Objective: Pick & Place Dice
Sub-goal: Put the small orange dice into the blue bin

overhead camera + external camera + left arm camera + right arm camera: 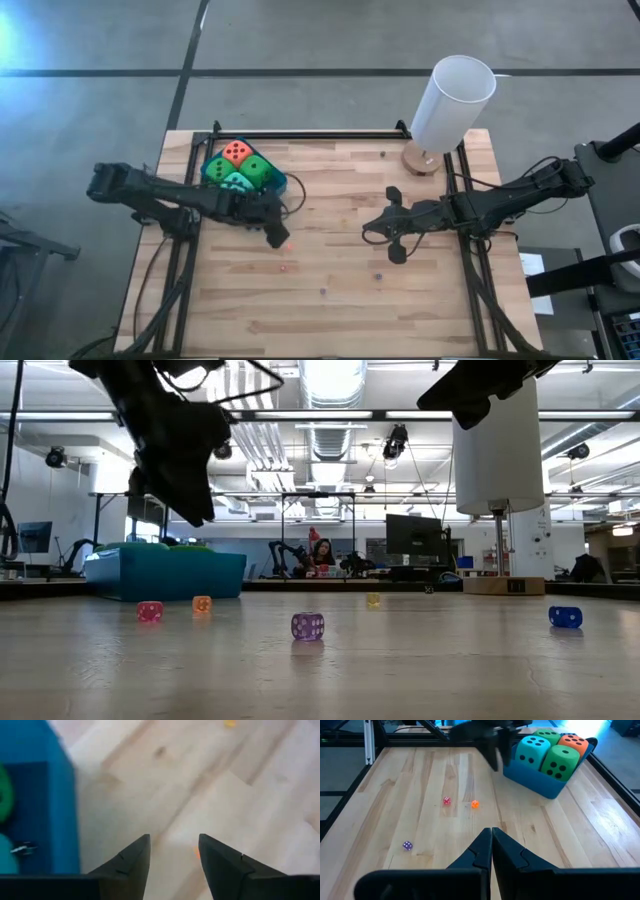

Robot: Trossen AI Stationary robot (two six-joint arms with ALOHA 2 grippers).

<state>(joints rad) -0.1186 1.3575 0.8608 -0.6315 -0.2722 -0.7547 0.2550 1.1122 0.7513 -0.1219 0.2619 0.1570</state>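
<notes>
Four soft dice stand packed in the blue tray (279,184) at the table's far left: an orange-red die (237,152), two green dice (259,172) and a teal die (235,184). In the right wrist view they show as teal (532,749), green (559,762) and orange-red (572,741). My left gripper (172,837) hangs open above bare wood just near-right of the tray (62,815), holding nothing. My right gripper (491,831) waits shut over the table's right half, raised, pointing toward the tray.
Small translucent dice lie loose on the wood: pink (447,800), orange (475,804), purple (407,845), yellow (372,599) and blue (565,617). A white cylinder (452,100) on a wooden base stands at the far right. Black rails run along the table's sides.
</notes>
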